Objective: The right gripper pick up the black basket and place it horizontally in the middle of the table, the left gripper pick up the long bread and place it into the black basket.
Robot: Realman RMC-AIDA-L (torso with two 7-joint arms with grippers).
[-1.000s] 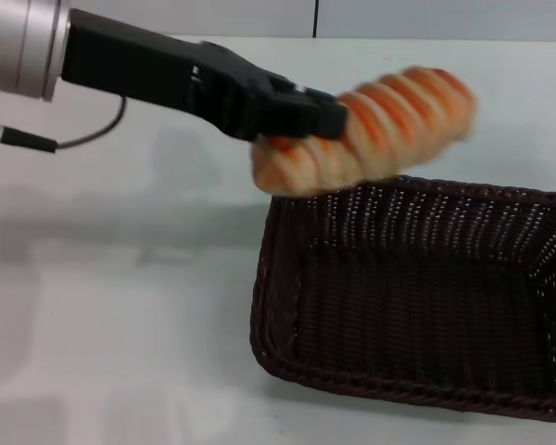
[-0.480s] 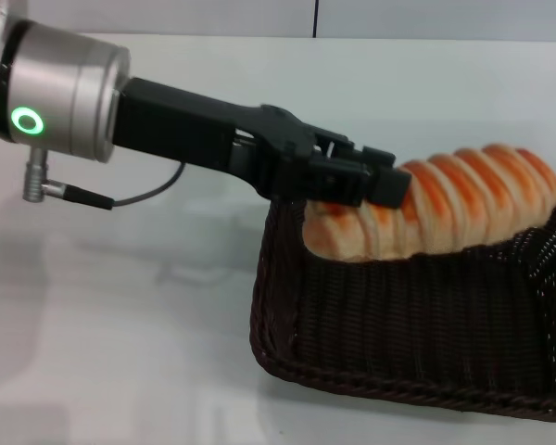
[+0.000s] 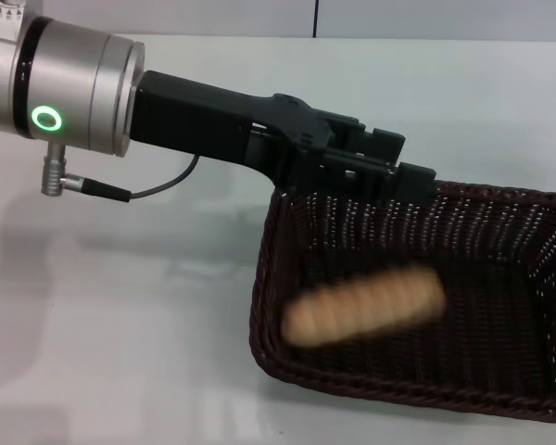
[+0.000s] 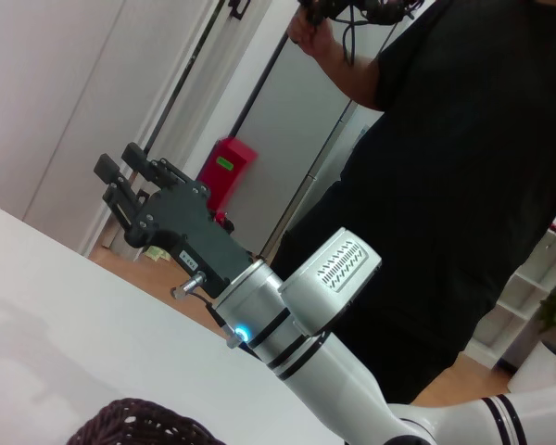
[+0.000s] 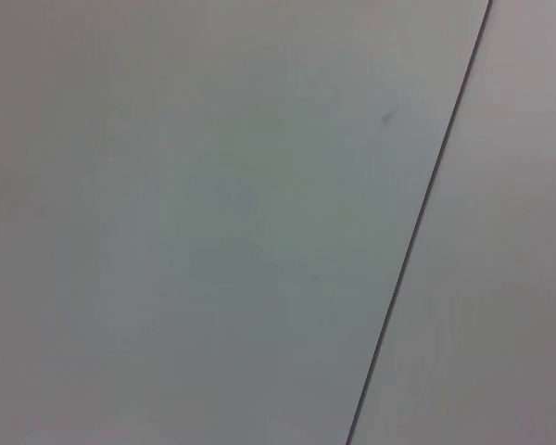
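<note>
The black basket (image 3: 500, 222) lies on the white table (image 3: 120, 324) at the right in the head view; its rim also shows in the left wrist view (image 4: 139, 422). The long bread (image 3: 363, 304) is inside the basket near its front-left wall, blurred with motion, free of any gripper. My left gripper (image 3: 403, 162) hovers over the basket's far-left rim, open and empty. My right gripper (image 4: 130, 181) shows only in the left wrist view, raised off the table beyond its far edge, fingers apart and empty.
A person in a black shirt (image 4: 463, 167) stands behind the table beside the right arm. A red object (image 4: 224, 167) stands on the floor farther back. Bare white tabletop lies left of the basket.
The left gripper carried the bread right over the basket and opened. The bread has dropped from the fingers into the basket.
</note>
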